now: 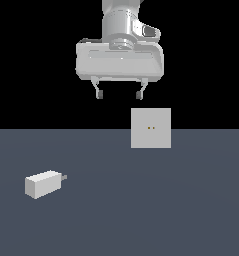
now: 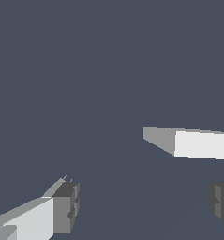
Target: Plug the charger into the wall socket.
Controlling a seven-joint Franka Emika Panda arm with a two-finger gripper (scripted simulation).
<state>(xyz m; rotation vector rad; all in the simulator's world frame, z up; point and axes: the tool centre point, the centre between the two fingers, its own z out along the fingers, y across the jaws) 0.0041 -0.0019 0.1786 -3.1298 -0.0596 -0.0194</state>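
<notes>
The charger [image 1: 42, 183], a small off-white block with short grey prongs [image 1: 64, 176] pointing to the exterior view's right, lies on the dark floor at the exterior view's left. The wall socket [image 1: 150, 128], a light-grey upright square panel with two tiny orange-brown holes, stands further back and to the right. My gripper [image 1: 119, 94] hangs high above the floor, open and empty, up and to the left of the socket and far from the charger. In the wrist view the gripper [image 2: 142, 204] is open, and a pale slab [image 2: 197, 143], seemingly the socket seen from above, lies beyond it.
The dark grey-blue floor [image 1: 141, 210] stretches flat around both things. Behind it the background is black. Nothing else stands in view.
</notes>
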